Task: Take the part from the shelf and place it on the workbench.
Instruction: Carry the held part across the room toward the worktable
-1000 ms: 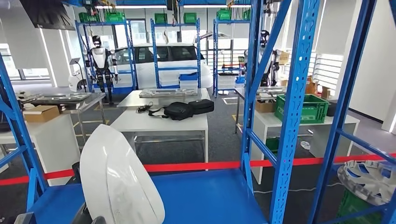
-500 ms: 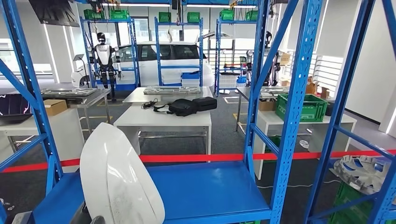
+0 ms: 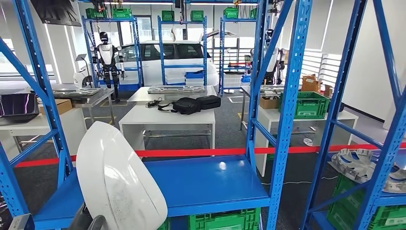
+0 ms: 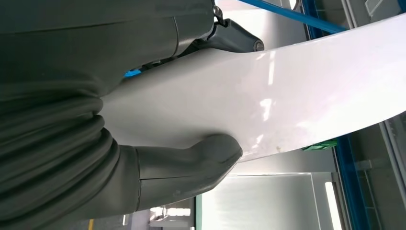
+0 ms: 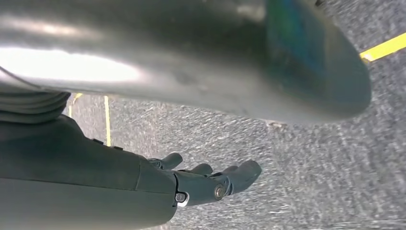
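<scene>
The part is a large white curved panel, standing upright at the lower left of the head view in front of the blue shelf board. My left hand grips its lower edge from below. In the left wrist view the grey thumb presses against the panel and the fingers wrap its other side. My right hand hangs over grey carpet with its fingers loosely extended and nothing in them.
Blue shelf uprights stand close ahead and to the right. Green crates sit under the shelf board. A silver wheel cover lies on the right-hand rack. Beyond a red tape stands a white table with black bags.
The whole picture has shifted: the camera has moved, so more of the shelf's front edge and the green crates below show. The panel stays in my left hand.
</scene>
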`<state>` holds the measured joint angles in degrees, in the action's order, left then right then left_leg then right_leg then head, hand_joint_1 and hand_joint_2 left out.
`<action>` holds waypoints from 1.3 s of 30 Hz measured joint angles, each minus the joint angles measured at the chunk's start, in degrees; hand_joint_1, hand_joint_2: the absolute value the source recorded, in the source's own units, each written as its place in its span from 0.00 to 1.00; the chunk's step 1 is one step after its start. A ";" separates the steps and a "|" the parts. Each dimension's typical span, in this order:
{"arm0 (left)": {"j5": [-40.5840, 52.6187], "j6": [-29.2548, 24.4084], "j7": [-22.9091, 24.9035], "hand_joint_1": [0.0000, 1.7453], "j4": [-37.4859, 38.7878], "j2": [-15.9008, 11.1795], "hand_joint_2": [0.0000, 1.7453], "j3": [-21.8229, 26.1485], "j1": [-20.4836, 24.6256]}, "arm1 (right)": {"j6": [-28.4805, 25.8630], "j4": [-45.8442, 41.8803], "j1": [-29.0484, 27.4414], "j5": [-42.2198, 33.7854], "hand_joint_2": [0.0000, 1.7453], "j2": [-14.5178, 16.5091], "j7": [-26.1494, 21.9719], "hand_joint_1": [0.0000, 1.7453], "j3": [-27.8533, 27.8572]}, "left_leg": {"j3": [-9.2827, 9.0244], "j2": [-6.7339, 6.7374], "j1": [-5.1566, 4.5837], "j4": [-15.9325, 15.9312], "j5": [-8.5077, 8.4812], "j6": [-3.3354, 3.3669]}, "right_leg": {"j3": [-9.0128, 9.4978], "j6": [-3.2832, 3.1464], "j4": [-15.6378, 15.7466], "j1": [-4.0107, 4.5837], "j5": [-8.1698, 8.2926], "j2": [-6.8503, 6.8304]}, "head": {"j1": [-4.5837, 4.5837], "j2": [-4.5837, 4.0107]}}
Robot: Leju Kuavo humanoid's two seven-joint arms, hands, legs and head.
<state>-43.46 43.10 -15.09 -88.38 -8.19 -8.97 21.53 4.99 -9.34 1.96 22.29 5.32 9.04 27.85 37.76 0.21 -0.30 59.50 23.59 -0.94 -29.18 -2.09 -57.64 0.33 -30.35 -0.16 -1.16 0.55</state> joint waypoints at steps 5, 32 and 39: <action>-0.43 -0.24 -0.22 1.00 0.23 -0.93 1.00 0.03 -0.77 | 0.48 -0.01 -0.05 -0.43 0.00 0.01 -0.02 0.00 0.34 | 3.02 -0.17 0.72 14.09 10.32 -1.58 | -3.97 -0.56 0.04 -0.29 3.54 -0.38 | 0.18 -0.01; 1.34 -0.91 1.03 1.00 -0.29 -0.26 1.00 1.71 -1.90 | 1.16 0.02 0.07 -1.48 0.00 0.65 -0.43 0.00 1.83 | 1.51 -0.01 0.28 2.16 2.36 -0.39 | -0.32 -0.34 1.12 -0.10 1.27 -0.34 | 0.01 -0.01; 2.78 2.11 0.75 1.00 4.84 1.96 1.00 1.11 -2.30 | 0.64 0.01 -0.03 -2.66 0.00 1.61 0.12 0.00 3.18 | -2.76 -0.11 1.07 10.20 5.88 -1.55 | -7.26 0.30 -0.18 -0.32 6.25 -0.58 | 0.27 -0.01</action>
<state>-40.68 45.22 -14.34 -83.55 -6.23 -7.85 19.24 5.63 -9.33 1.93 19.63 6.93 9.16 31.03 35.00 0.10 0.77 69.70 29.47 -2.49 -36.44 -1.78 -57.82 0.01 -24.09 -0.74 -0.89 0.54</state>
